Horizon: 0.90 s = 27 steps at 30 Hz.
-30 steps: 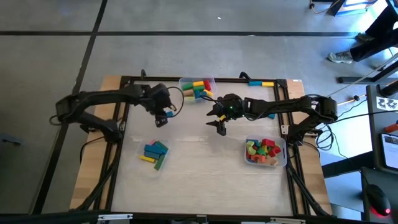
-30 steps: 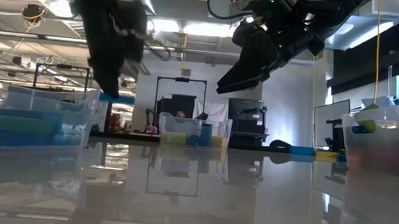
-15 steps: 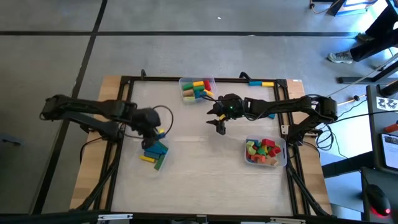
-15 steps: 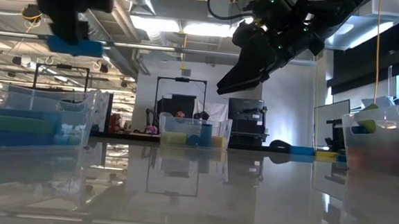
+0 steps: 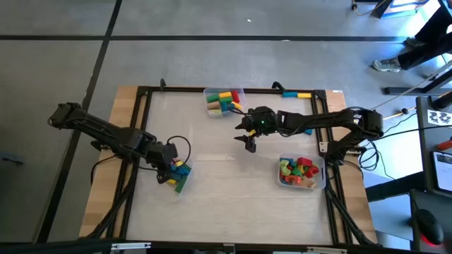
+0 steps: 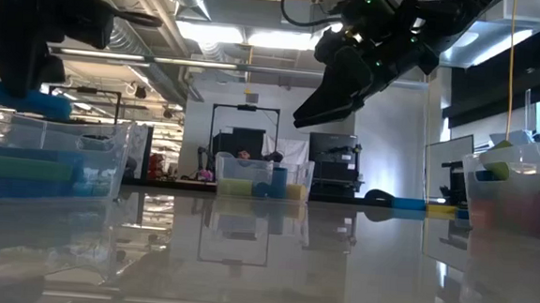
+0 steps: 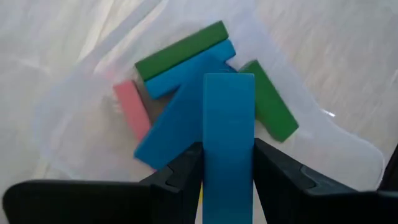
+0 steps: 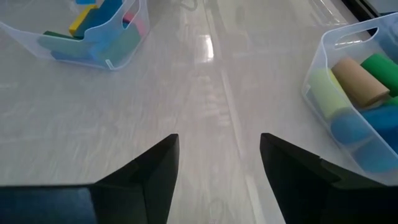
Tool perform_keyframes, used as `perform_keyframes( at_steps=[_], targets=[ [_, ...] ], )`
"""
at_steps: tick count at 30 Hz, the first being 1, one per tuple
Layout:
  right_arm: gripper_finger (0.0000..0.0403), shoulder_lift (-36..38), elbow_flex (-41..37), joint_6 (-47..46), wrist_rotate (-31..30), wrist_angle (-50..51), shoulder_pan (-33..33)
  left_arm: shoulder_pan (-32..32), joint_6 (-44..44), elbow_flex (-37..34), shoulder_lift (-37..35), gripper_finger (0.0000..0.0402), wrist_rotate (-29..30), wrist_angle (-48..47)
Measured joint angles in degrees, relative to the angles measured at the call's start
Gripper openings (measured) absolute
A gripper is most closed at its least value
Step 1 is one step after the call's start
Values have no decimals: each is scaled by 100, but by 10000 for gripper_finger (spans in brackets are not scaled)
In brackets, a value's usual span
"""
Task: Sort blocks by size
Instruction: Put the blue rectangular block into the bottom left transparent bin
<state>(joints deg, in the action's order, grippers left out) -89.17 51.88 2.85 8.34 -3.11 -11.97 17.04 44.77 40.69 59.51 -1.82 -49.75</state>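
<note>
Grey floor (image 5: 212,63) w/ dark seams; ceiling lights (image 6: 249,37).

High view: overhead, straight down on the whole table (image 5: 233,176). Low view: tabletop height, level toward the room. Left wrist view: close above the left gripper's (image 7: 227,177) bin (image 7: 336,146). Right wrist view, past the right gripper (image 8: 217,162), shares that bin.

A long blue bar (image 7: 228,140) is held level between the left arm's jaws, above a heap of long bars (image 5: 178,174) near the worktop's left edge: two green, two blue and a pink one, lying crossed and flat. Cylinders (image 5: 224,99) in yellow, green, red and tan lie at the far edge's middle. Short chunks (image 5: 299,171) in red, green, yellow and orange are piled by the right edge.
</note>
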Motion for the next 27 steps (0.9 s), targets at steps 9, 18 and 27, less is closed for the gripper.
perform_keyframes(
  at_steps=[9, 18, 27],
  targets=[
    [225, 336, 47, 20, -528, 644, -2, -210, -451, -434, 0, 135, 98, 960],
    [225, 1198, 582, -156, -1455, 2985, -2, -221, -247, -736, 0, 208, 75, 1016],
    [225, 1736, 844, -1593, -3280, 5167, -197, -218, -683, -577, -20, 211, 256, 1626]
  ],
)
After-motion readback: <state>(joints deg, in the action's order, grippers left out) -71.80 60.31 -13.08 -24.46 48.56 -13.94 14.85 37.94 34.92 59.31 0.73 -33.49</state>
